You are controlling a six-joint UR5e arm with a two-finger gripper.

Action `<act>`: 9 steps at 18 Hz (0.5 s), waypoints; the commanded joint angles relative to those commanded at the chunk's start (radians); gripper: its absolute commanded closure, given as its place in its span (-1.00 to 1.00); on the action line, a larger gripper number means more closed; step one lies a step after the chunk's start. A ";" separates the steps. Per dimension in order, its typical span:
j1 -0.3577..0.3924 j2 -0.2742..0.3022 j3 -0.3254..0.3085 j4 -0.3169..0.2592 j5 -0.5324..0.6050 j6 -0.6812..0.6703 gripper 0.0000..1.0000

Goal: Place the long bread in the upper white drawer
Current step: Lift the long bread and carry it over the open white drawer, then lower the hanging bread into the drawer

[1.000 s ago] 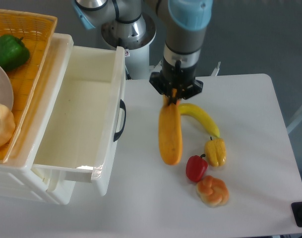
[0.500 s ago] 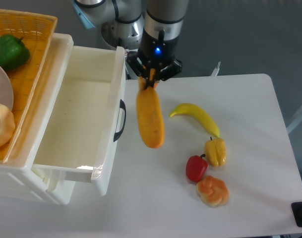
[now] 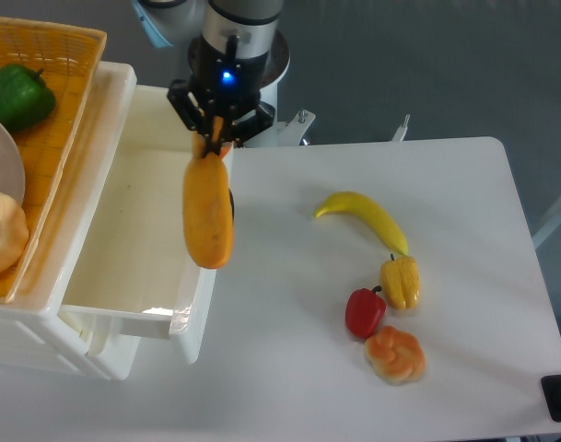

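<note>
The long bread (image 3: pixel 208 212) hangs from the gripper (image 3: pixel 216 147) over the front panel of the upper white drawer (image 3: pixel 142 221), with the banana (image 3: pixel 368 216) at its three o'clock and two peppers (image 3: pixel 383 296) at four o'clock.

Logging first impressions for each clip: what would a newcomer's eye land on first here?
The long bread hangs upright from the shut gripper, over the front edge of the open white drawer. To the right on the table lie a banana, two peppers and a bun. A green pepper sits in the basket at far left.
</note>
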 joint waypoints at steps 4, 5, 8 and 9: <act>-0.023 -0.008 -0.002 0.005 0.002 -0.009 1.00; -0.026 -0.009 -0.002 0.005 0.002 -0.009 1.00; -0.037 -0.014 -0.006 0.005 0.003 -0.009 1.00; -0.043 -0.015 -0.006 0.005 0.005 -0.009 1.00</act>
